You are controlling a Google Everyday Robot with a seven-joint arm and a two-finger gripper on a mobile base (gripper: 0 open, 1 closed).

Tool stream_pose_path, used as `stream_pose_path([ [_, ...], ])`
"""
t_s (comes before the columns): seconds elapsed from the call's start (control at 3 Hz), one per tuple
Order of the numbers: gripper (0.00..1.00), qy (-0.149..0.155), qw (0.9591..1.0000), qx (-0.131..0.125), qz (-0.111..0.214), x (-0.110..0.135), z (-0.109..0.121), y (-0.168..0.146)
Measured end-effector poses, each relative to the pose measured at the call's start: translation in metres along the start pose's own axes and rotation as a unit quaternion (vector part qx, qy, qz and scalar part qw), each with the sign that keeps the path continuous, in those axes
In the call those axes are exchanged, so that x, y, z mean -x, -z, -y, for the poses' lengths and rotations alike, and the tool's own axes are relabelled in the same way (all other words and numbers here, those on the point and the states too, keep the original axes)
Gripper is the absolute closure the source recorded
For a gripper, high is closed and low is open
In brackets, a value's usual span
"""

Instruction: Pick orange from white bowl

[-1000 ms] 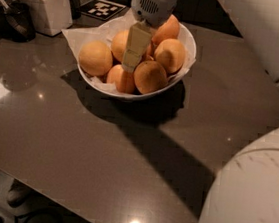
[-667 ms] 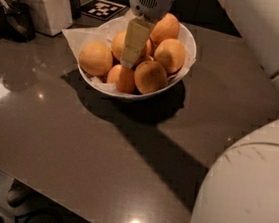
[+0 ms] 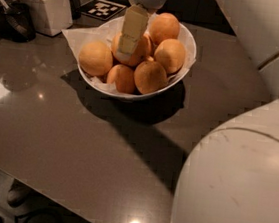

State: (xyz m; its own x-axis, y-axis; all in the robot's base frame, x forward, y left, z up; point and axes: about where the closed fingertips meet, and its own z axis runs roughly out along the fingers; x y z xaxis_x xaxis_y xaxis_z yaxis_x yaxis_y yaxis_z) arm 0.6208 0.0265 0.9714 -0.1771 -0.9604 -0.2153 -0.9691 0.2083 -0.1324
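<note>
The white bowl (image 3: 183, 70), lined with crinkled white paper, stands at the back middle of the grey table and holds several oranges. My gripper (image 3: 128, 47) comes down from the top of the view into the bowl. Its cream-coloured tip lies against the central orange (image 3: 143, 49), partly hiding it. Other oranges lie around it: one at the left (image 3: 95, 58), two in front (image 3: 150, 77) and two at the back right (image 3: 164, 28). The gripper does not hold the central orange.
A white square canister (image 3: 47, 6) stands at the back left, with a dark object (image 3: 18, 20) beside it. A black-and-white marker tile (image 3: 104, 9) lies behind the bowl. My white arm (image 3: 237, 185) fills the right foreground. The table's front edge (image 3: 44, 193) runs lower left.
The gripper has shifted slightly up in the view over the bowl. My arm in the right foreground has swung further into view. The oranges look unmoved.
</note>
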Motion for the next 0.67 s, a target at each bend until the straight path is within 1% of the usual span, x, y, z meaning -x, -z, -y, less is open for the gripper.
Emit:
stream_pose_path([
  [0.33, 0.10, 0.005, 1.0000, 0.000, -0.003, 0.0075, 0.0059, -0.0038],
  [0.67, 0.23, 0.005, 1.0000, 0.004, -0.005, 0.0106, 0.0104, -0.0099],
])
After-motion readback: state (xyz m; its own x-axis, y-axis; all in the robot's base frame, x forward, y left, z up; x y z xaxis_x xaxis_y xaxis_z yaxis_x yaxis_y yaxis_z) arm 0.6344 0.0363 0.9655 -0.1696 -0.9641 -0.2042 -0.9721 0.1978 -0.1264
